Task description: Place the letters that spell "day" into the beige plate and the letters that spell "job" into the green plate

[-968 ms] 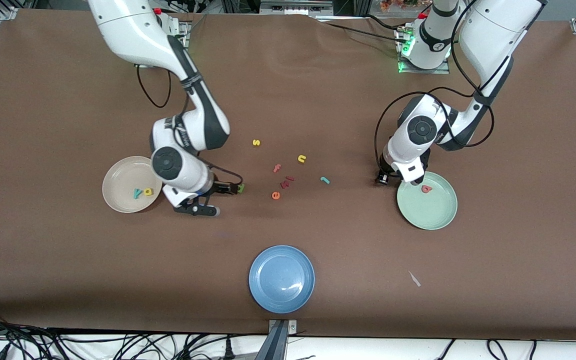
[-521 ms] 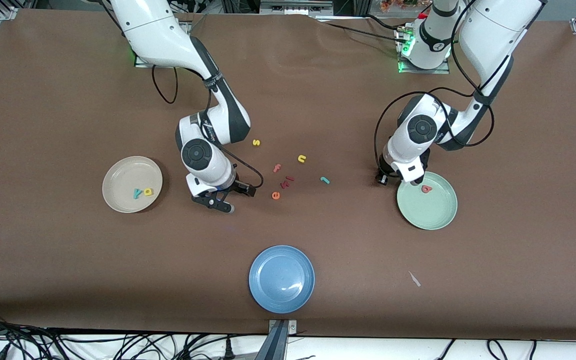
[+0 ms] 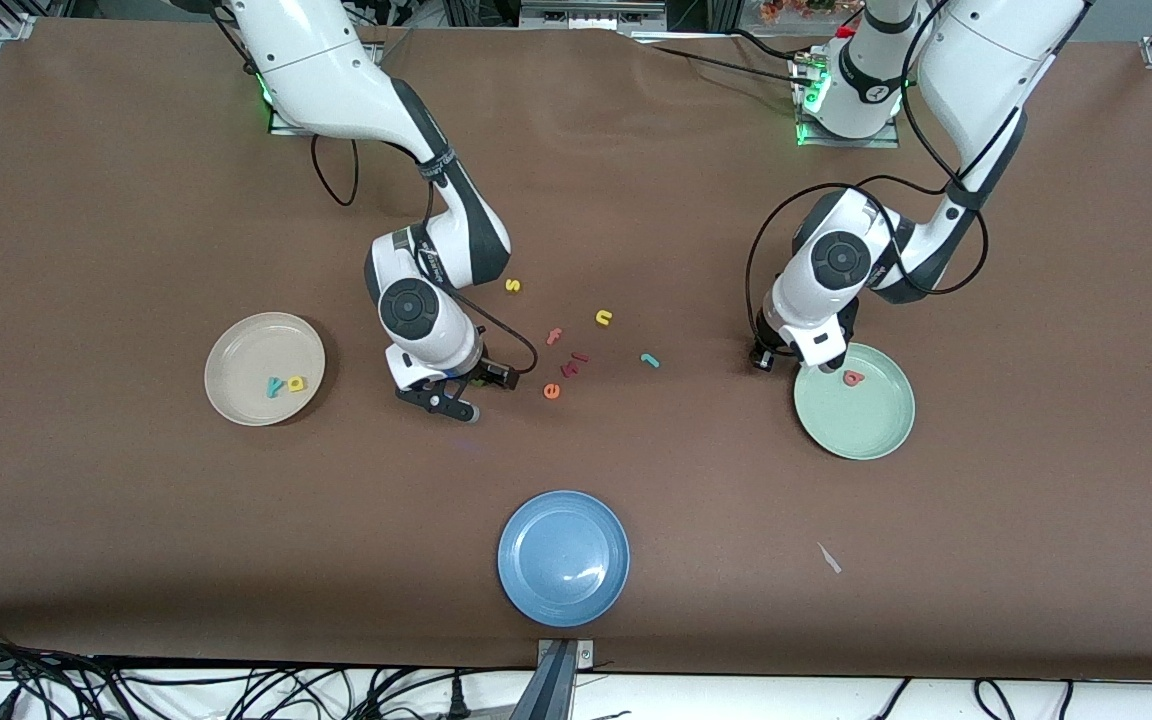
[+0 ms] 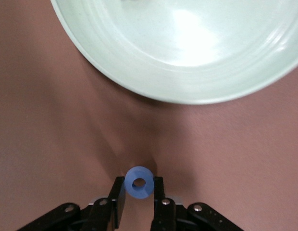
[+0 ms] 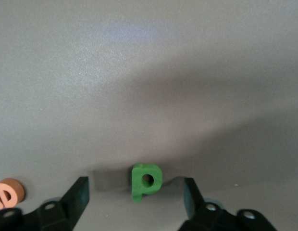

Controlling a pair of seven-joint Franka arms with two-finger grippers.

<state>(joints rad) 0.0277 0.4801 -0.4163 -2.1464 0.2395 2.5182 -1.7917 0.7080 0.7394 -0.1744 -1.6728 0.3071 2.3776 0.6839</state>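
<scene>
Brown counter [image 3: 136, 560]: my left claw [image 4: 139, 204] pinches blue o [image 4: 139, 182] beside green plate [image 3: 876, 440]; thin grip, may slip. Right claw [image 5: 135, 192] wide apart round dark green letter [image 5: 145, 182]; could nudge it.

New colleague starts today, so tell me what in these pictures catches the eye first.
The left gripper pinches a blue ring-shaped o just beside the green plate, which already holds the salmon-red b. The right gripper brackets a dark green letter with jaws wide, near the scattered letters mid-table. The beige plate holds a teal y and a yellow letter.
</scene>
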